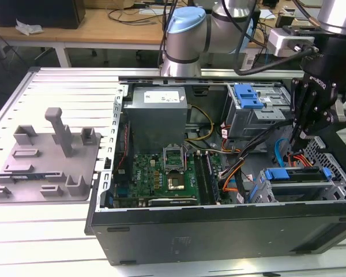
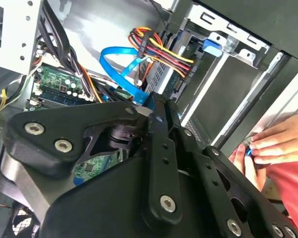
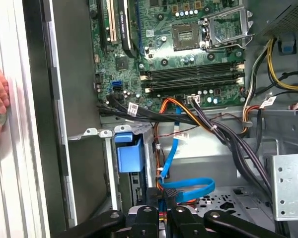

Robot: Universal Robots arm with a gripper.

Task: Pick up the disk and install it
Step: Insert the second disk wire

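The disk [image 1: 294, 175], silver with a blue carrier frame, lies flat in the metal drive cage [image 1: 334, 186] at the front corner of the open computer case, on the exterior view's right. The carrier's blue end [image 3: 129, 154] shows in the first wrist view and its blue tab [image 2: 213, 48] in the second. My black gripper [image 1: 299, 141] hangs just above and behind the cage, inside the case. Its fingers [image 3: 148, 214] are nearly shut, most likely with something thin between them [image 2: 161, 106]. A blue flat cable [image 3: 186, 188] loops close under the fingertips.
Bundled red, orange and black cables [image 1: 288, 158] run beside the cage. The motherboard [image 1: 161, 176], the grey power supply [image 1: 158, 109] and an upper bay with a blue latch [image 1: 248, 95] take up the rest of the case. A person's hands are beyond the case, holding a small blue thing.
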